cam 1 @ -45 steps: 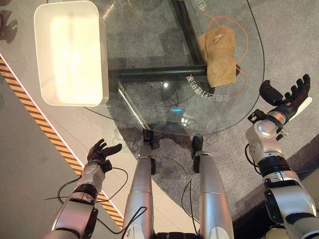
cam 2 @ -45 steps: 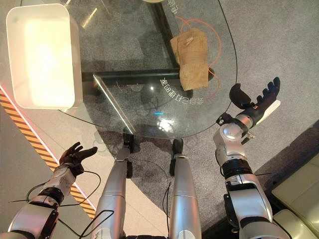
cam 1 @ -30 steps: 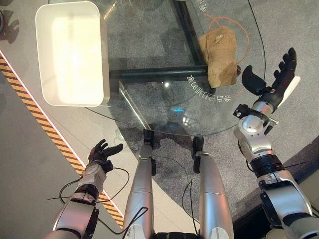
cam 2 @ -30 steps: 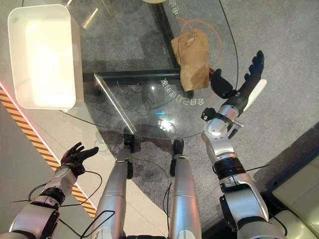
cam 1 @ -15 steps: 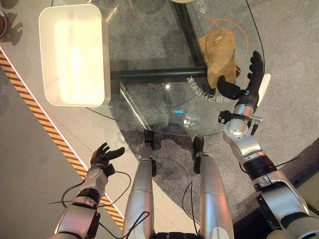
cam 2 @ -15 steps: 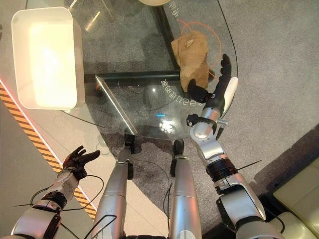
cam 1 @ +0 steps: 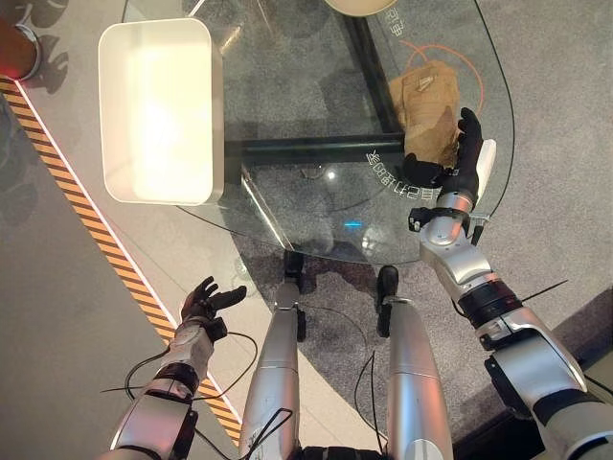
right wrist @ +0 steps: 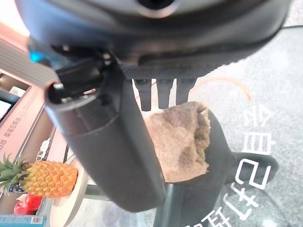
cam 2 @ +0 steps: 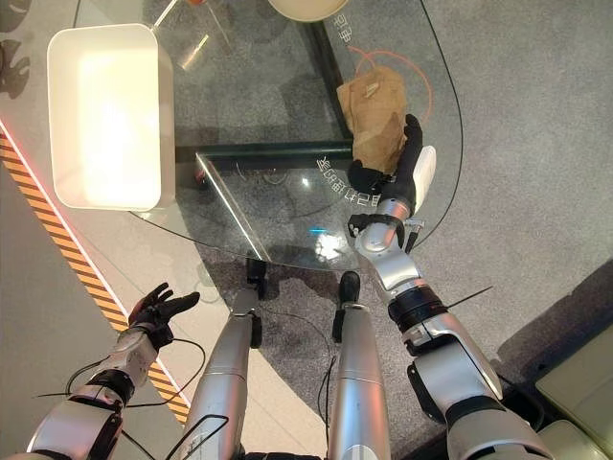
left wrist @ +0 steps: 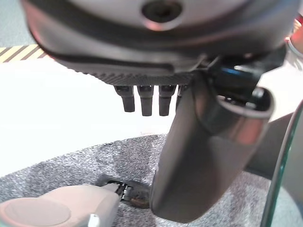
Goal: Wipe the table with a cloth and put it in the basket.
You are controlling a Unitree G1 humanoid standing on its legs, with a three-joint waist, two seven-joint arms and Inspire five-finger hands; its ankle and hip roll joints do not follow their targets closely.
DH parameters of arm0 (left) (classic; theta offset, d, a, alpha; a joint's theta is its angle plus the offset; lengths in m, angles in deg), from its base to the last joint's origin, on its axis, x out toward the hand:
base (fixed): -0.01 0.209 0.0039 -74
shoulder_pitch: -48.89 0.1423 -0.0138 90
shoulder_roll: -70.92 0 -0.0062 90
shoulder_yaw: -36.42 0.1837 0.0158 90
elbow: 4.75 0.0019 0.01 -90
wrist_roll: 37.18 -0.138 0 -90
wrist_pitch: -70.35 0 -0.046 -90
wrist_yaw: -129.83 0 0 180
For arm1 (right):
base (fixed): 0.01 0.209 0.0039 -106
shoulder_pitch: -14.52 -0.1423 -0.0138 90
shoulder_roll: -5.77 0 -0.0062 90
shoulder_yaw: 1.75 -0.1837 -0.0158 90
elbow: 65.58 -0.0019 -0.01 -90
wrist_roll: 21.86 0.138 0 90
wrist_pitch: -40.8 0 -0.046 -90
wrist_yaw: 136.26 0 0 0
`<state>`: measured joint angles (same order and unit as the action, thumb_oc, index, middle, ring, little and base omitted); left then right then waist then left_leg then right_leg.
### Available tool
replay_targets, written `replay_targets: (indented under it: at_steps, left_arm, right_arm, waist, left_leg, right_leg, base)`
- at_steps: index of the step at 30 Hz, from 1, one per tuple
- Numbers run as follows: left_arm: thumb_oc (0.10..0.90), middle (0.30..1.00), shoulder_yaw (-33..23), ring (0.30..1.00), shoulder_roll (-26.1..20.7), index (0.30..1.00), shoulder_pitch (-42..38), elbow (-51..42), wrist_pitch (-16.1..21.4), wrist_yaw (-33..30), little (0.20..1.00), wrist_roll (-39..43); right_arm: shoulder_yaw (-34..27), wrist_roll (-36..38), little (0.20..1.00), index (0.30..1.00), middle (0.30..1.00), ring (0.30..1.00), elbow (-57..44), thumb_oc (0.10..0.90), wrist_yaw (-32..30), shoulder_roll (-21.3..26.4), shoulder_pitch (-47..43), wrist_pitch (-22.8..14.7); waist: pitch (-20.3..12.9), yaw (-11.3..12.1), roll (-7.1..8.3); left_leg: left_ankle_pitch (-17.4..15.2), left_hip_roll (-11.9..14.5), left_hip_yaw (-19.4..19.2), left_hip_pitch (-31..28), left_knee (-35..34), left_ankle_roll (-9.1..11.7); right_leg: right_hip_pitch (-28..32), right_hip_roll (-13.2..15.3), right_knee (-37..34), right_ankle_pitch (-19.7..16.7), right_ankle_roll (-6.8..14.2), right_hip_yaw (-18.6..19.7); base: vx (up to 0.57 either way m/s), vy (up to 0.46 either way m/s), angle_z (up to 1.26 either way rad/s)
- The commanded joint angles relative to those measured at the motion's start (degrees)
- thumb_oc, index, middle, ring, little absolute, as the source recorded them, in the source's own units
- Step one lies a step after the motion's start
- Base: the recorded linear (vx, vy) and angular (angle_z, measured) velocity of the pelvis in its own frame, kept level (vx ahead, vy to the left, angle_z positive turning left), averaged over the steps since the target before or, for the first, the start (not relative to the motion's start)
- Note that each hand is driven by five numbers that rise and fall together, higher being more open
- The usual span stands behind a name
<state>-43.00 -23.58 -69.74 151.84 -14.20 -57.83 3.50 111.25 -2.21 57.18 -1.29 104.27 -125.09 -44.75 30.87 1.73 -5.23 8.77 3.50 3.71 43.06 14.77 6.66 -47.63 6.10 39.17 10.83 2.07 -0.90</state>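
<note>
Swung in from beyond the rim, the right hand (cam 1: 462,165) now hangs over the round glass table (cam 1: 316,105), at the near right corner of the crumpled tan cloth (cam 1: 422,96); its fingers are straight, thumb spread, gripping nothing; whether it touches the cloth I cannot tell; the white rectangular plastic basket (cam 1: 216,105) stands well off to this hand's left; the left hand (cam 1: 206,302) hangs low off the table, fingers relaxed.
</note>
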Motion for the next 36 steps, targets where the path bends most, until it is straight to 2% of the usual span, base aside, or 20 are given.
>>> replay_targets:
  at_steps: [1,19,36]
  left_arm:
    - [0.8,0.9,0.6,0.9,0.2,0.9,1.4,2.6,1.2,-0.5,0.9,-1.4]
    - [0.8,0.9,2.6,0.9,1.2,0.9,1.0,1.9,0.4,-0.6,0.9,-1.0]
    - [0.8,0.9,3.6,0.9,0.9,0.9,0.0,1.0,-0.7,-0.7,0.9,-0.8]
  right_arm:
    - [1.0,-0.6,0.9,0.9,0.9,0.9,-2.1,0.8,-0.1,0.7,-5.9,-1.1]
    - [3.7,-3.0,0.9,0.9,0.9,0.9,8.4,0.8,-2.4,1.3,-12.5,3.0]
    - [7.8,-7.2,0.9,0.9,0.9,0.9,12.8,0.8,-0.4,1.2,-14.6,8.1]
  waist:
    - [-1.1,0.4,-0.81]
    - [-1.1,2.1,-2.54]
    - [-1.1,2.8,-2.62]
  left_leg:
    - [-8.2,-6.0,-4.9,-1.0,6.5,-5.4]
    - [-7.8,-6.9,-4.4,-0.5,6.6,-6.0]
    - [-7.7,-7.1,-4.3,-0.1,6.7,-6.3]
  right_leg:
    - [3.2,-1.6,-12.5,-5.9,-2.1,-4.7]
    - [2.1,-1.1,-11.5,-6.2,-2.0,-5.3]
    - [1.6,-0.9,-11.4,-6.7,-1.7,-5.8]
  base:
    - [0.0,0.0,0.0]
    - [0.0,0.0,0.0]
    - [0.0,0.0,0.0]
